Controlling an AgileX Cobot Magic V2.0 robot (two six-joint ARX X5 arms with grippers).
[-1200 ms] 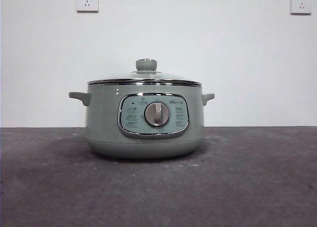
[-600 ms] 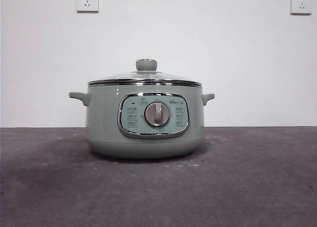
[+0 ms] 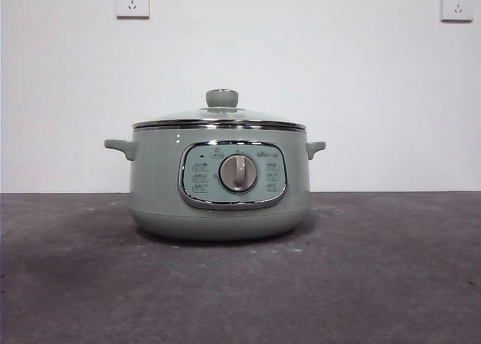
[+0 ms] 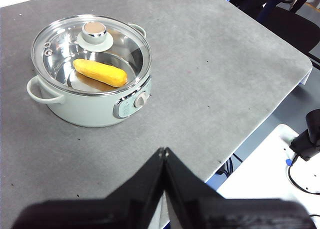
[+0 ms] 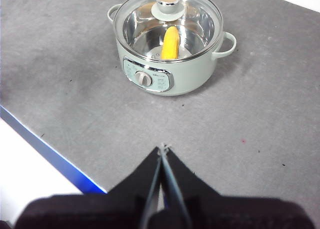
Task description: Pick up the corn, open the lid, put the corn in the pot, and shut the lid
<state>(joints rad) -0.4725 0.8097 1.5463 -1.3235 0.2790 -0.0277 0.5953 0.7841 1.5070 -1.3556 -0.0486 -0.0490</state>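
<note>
The small glossy yellow-orange corn cob (image 4: pixel 100 72) lies inside the large sage-green electric pot (image 4: pixel 90 106), under the seated clear glass lid (image 5: pixel 168 25). Both claws, left (image 4: pixel 164 151) and right (image 5: pixel 162 148), hang pinched together, empty, well back from the pot above the grey desk (image 4: pixel 210 84). The lid looks fragile and slick; its sage-green knob (image 5: pixel 168 1) is the place to grip.
</note>
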